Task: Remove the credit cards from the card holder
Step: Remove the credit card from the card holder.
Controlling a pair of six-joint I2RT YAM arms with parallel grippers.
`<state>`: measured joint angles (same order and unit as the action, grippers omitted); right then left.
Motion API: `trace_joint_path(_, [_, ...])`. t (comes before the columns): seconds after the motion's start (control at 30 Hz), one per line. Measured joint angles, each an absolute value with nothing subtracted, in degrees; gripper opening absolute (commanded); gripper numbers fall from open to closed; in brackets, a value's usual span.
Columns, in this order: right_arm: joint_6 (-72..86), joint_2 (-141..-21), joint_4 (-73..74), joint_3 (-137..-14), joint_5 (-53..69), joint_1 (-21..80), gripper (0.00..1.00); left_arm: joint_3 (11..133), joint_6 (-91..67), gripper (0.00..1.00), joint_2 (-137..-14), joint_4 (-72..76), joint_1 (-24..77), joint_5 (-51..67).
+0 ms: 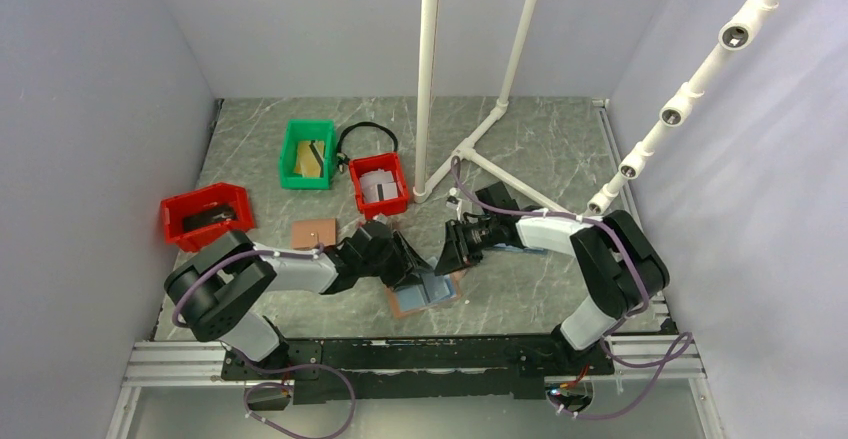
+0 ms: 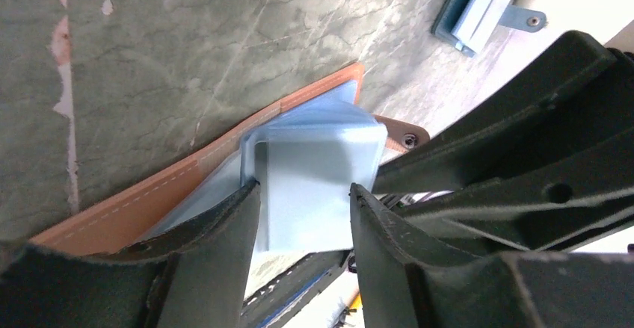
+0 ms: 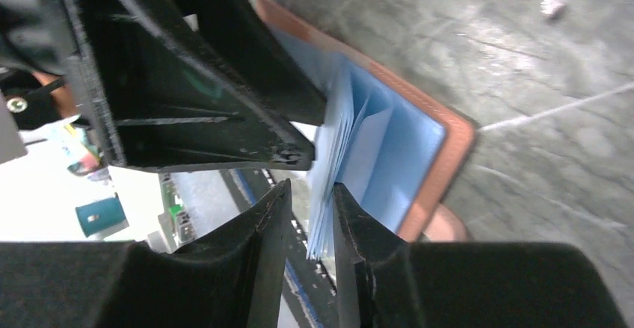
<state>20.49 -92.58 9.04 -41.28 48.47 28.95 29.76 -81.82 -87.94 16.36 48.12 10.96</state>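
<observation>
The card holder (image 1: 432,295) lies open on the table between both arms, brown outside (image 2: 142,205), light blue inside (image 3: 407,149). Its pale blue inner leaves (image 2: 314,164) stand lifted off the base. My left gripper (image 2: 305,187) is open, its fingers straddling the raised leaves from the holder's left side (image 1: 410,265). My right gripper (image 3: 312,184) comes in from the right (image 1: 446,257), open only a narrow gap. The fanned edges of the leaves (image 3: 323,216) sit in that gap against one finger. No credit cards show distinctly among the leaves.
An all-blue holder (image 2: 478,3) lies beyond, near the right arm. A red bin (image 1: 380,185) with pale flat pieces, a green bin (image 1: 307,154) and another red bin (image 1: 205,215) stand behind. A brown square (image 1: 314,232) lies near the left arm. White pipes (image 1: 428,79) rise at the back.
</observation>
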Motion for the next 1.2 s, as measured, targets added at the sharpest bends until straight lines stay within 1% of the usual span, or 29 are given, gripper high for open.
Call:
trace_joint_path(0.13, [22.26,-90.85,6.83,-40.69,51.66,29.17,0.29,27.79,-82.85,0.61,-87.96,21.43,48.01,11.09])
trace_joint_path(0.3, [23.03,-90.37,6.31,-40.62,52.69,29.19,0.29,25.74,-83.94,0.65,-88.68,27.83,47.66,11.20])
trace_joint_path(0.4, [23.62,-90.39,5.96,-40.62,53.69,29.30,0.29,24.82,-84.36,0.70,-89.27,31.22,47.59,11.18])
trace_joint_path(0.53, [24.29,-90.39,5.34,-40.62,55.68,30.33,0.31,24.18,-84.79,0.70,-89.52,33.76,47.57,11.16])
trace_joint_path(0.57, [24.47,-90.39,5.10,-40.62,56.14,30.68,0.29,24.18,-84.79,0.70,-89.56,34.02,47.57,11.16])
trace_joint_path(0.6, [24.69,-90.41,4.84,-40.62,56.49,30.92,0.32,24.18,-84.79,0.69,-89.69,34.35,47.55,11.18])
trace_joint_path(0.67, [24.99,-90.41,4.40,-40.62,57.41,31.33,0.32,24.18,-84.86,0.63,-90.24,34.96,47.55,11.22])
trace_joint_path(0.93, [25.17,-90.78,3.86,-40.62,58.24,31.24,0.37,23.49,-85.45,0.25,-91.59,36.47,47.31,11.31])
trace_joint_path(1.07, [25.04,-90.78,3.90,-40.62,58.02,31.07,0.39,23.40,-85.10,0.14,-91.29,35.40,47.07,11.25])
trace_joint_path(1.17, [24.69,-90.80,4.03,-40.62,57.47,30.94,0.44,23.40,-84.73,0.00,-89.93,33.78,46.85,11.05])
trace_joint_path(1.2, [24.47,-90.85,4.19,-40.64,57.12,30.83,0.46,23.40,-84.62,0.00,-89.34,33.28,46.81,10.90])
